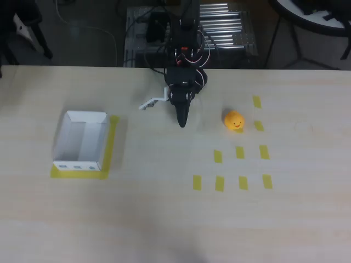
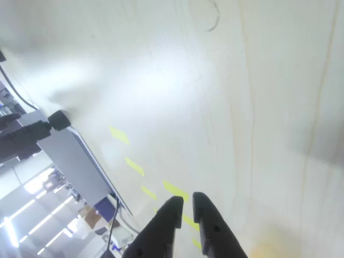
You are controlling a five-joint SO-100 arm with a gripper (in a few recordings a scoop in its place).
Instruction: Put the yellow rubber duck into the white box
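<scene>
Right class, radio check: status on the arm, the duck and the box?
Gripper shut, empty, low over the table. Yellow rubber duck sits apart to its right in the overhead view, among tape marks. White box far left, empty. Nothing between.

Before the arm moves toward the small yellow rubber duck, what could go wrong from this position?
1. The black gripper looks shut, its fingers nearly touching in the wrist view. If it does not open first, it may push the small rounded yellow rubber duck away.
2. The duck is round and may roll among the flat yellow tape rectangles.
3. The shallow white cardboard box has thin walls; a low carry could knock it off its tape outline.
</scene>
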